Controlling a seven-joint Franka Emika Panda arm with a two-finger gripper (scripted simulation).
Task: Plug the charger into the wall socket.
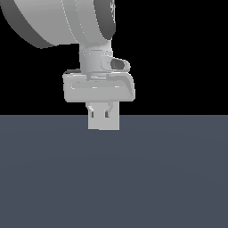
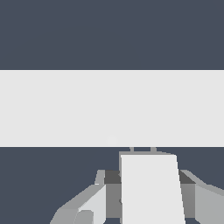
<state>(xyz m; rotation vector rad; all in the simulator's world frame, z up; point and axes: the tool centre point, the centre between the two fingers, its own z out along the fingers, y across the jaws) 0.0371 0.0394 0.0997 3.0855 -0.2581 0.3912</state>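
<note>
1. Wrist view gives you the clearest read: the charger (image 2: pixel 151 188) sits between the fingers (image 2: pixel 94 203), which are closed narrow against its sides, so the pick-up looks done.
2. You can see two short prongs at the charger's far end, pointing at the wall socket (image 2: pixel 65 107), which fills the view as a wide pale band just beyond the fingertips.
3. You will notice a faint spot on the panel close to the prongs, slightly off their line; it may be the socket's centre, but it is too dim to be sure.
4. Exterior view shows the gripper (image 1: pixel 99 114) hanging low over the dark floor (image 1: pixel 169 178), with a pale block under the fingertips; charger and socket cannot be told apart there.
5. Judge the task as late but unfinished: prongs still show, so alignment and the final push remain.
</note>
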